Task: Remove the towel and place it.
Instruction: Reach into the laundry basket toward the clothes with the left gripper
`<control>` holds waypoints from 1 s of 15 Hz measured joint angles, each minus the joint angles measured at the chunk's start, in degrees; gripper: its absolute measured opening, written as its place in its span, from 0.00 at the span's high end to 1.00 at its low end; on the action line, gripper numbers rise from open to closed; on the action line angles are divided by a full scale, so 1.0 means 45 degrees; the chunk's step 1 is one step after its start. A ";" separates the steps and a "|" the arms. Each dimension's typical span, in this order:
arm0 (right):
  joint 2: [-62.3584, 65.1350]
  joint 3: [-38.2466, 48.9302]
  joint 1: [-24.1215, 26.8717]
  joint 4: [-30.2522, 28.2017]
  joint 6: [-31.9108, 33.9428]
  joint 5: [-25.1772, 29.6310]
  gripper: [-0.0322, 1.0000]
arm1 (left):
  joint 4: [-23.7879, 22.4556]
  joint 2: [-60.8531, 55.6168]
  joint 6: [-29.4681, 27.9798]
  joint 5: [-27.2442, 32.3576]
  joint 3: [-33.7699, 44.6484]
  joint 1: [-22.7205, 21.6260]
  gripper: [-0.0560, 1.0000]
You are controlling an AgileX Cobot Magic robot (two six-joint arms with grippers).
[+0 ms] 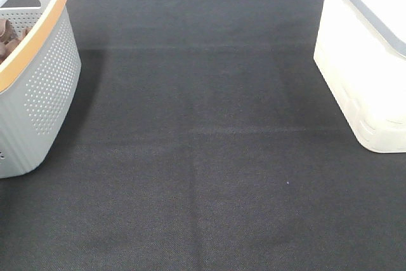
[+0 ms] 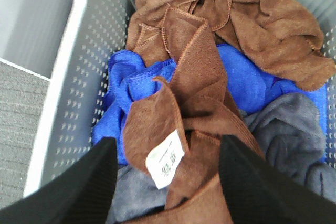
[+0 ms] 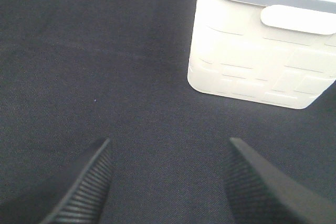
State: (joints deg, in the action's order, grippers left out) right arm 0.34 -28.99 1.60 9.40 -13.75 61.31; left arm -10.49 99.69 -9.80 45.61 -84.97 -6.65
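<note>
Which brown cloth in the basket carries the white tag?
The brown towel draped over the blue cloth, between the open fingers of the left gripper; the other brown cloth, bunched by the basket wall, shows no tag.

We have a wide stretch of black bench (image 1: 203,176) open between the grey basket (image 1: 44,87) on the left and the white box (image 1: 361,74) on the right. In the basket, our left gripper (image 2: 168,140) meets the perforated wall (image 2: 102,61) on one side and heaped cloths beneath: the towel (image 2: 199,77), a blue cloth (image 2: 128,77), a grey cloth (image 2: 294,129). Our right gripper (image 3: 169,142) has bare bench below, the box ahead.
</note>
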 joint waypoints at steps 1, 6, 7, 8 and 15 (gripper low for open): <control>0.0000 0.0000 0.0000 0.0000 0.0000 0.0000 0.39 | 0.0025 0.0484 0.0000 0.0293 -0.0433 0.0000 0.42; 0.0000 0.0000 0.0000 0.0000 0.0000 0.0000 0.39 | 0.0267 0.3030 0.0000 0.2788 -0.3883 0.0000 0.42; 0.0000 0.0000 0.0000 0.0000 0.0000 0.0000 0.39 | 0.0306 0.3514 0.0000 0.3527 -0.4558 0.0000 0.42; 0.0000 0.0000 0.0000 0.0000 0.0000 0.0000 0.39 | 0.0318 0.4138 0.0000 0.4635 -0.5526 0.0000 0.42; 0.0000 0.0000 0.0000 0.0000 0.0000 0.0000 0.39 | 0.0191 0.5348 0.0000 0.5258 -0.6774 0.0000 0.42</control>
State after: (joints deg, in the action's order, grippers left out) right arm 0.34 -28.99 1.60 9.40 -13.75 61.31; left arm -9.63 123.76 -9.80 69.27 -115.45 -6.65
